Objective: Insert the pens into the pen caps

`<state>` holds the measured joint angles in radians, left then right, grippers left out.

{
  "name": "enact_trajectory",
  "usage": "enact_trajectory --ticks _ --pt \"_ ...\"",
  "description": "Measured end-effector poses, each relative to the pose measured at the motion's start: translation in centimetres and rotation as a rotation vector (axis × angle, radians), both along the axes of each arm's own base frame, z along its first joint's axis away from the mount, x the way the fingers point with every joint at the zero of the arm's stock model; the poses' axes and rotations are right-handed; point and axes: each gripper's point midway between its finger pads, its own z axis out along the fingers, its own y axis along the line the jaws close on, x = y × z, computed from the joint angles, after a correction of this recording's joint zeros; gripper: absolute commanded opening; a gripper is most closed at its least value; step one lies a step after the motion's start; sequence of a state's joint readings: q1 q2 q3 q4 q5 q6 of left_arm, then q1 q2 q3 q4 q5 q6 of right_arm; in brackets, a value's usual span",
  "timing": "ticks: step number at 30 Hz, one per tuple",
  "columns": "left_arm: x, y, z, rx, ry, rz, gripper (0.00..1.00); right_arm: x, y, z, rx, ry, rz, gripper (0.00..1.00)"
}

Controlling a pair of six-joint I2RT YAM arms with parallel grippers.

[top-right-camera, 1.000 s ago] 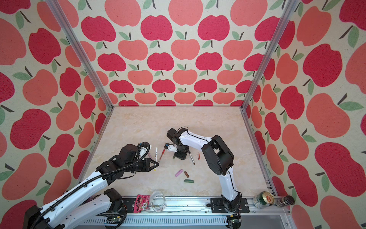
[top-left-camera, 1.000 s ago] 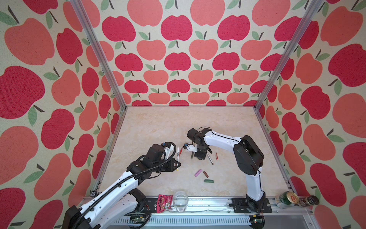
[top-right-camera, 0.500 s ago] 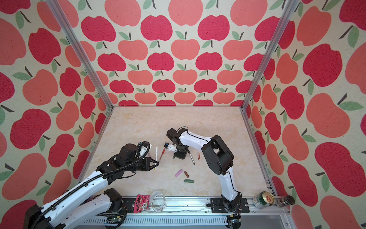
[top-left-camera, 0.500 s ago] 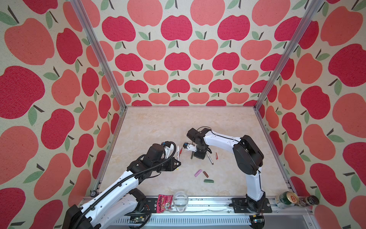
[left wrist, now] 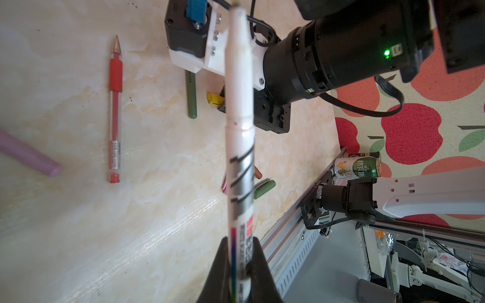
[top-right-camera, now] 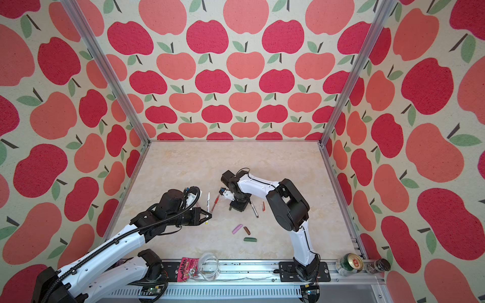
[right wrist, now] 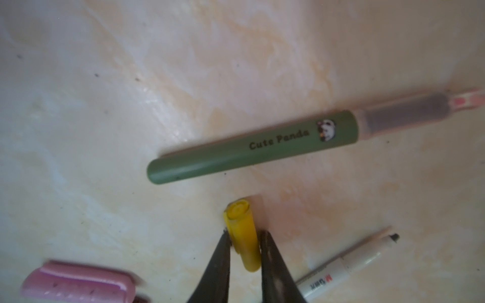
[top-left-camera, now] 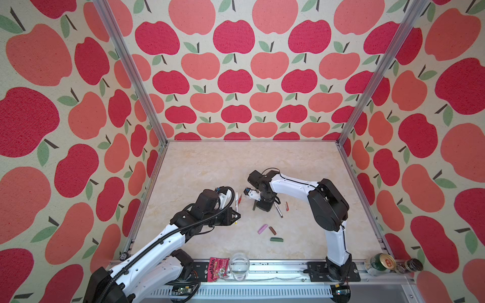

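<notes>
"Now, where is the short yellow plastic pen cap (right wrist: 240, 217)?" asks the trainee.

"It lies flat on the pale marbled tabletop (top-left-camera: 210, 168), just beside the dark green pen (right wrist: 252, 149). The right gripper (right wrist: 244, 233) straddles it, jaws at or very near its walls. Whether they pinch it cannot be told. The cap is judged light, stiff and smooth, so a slanted grip may squirt it out. Hold it across the middle and leave the open end clear."

"And the pen for it?"

"The left gripper (left wrist: 240, 245) is clamped on the rear end of the white-barrelled pen with dark print (left wrist: 240, 131), with the tip free above the table. A thin barrel held at one end will likely lever under load, so the push should run along its axis. A pink cap (right wrist: 78, 282), a second white pen (right wrist: 346, 265) and a red pen (left wrist: 115, 110) lie nearby."
</notes>
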<state>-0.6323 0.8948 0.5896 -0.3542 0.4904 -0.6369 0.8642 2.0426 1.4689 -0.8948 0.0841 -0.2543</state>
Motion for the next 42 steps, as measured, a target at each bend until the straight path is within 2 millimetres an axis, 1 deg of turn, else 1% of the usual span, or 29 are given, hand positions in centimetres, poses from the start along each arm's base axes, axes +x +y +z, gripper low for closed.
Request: enact_trajectory --ticks 3,7,14,16,19,23,29,35,42 --pt "0.0 0.0 0.0 0.001 0.002 0.000 0.00 0.0 0.1 0.0 0.006 0.005 -0.010 0.16" --pt "0.0 0.0 0.0 0.000 0.001 0.000 0.00 0.0 0.8 0.1 0.032 0.016 -0.025 0.13" --pt "0.1 -0.1 0.1 -0.004 -0.006 0.000 0.00 -0.1 1.5 0.2 0.070 0.034 -0.073 0.11" --pt "0.2 -0.2 0.0 -0.003 -0.004 0.000 0.00 0.1 1.8 0.2 0.088 0.039 -0.101 0.09" --pt "0.2 -0.2 -0.3 0.003 0.005 0.000 0.00 0.5 1.9 0.2 0.113 0.045 -0.154 0.06" --pt "0.3 -0.2 -0.4 0.005 0.008 -0.001 0.00 1.2 1.9 0.3 0.135 0.050 -0.236 0.06" --pt "0.5 -0.4 -0.4 0.003 0.004 -0.001 0.00 1.6 2.0 0.3 0.150 0.049 -0.333 0.06" --pt "0.5 -0.6 -0.3 0.000 -0.002 -0.006 0.00 2.3 2.1 0.4 0.165 0.019 -0.452 0.07" --pt "0.6 -1.0 -1.5 0.026 0.018 -0.022 0.00 3.1 1.5 0.7 0.160 -0.007 -0.650 0.08"
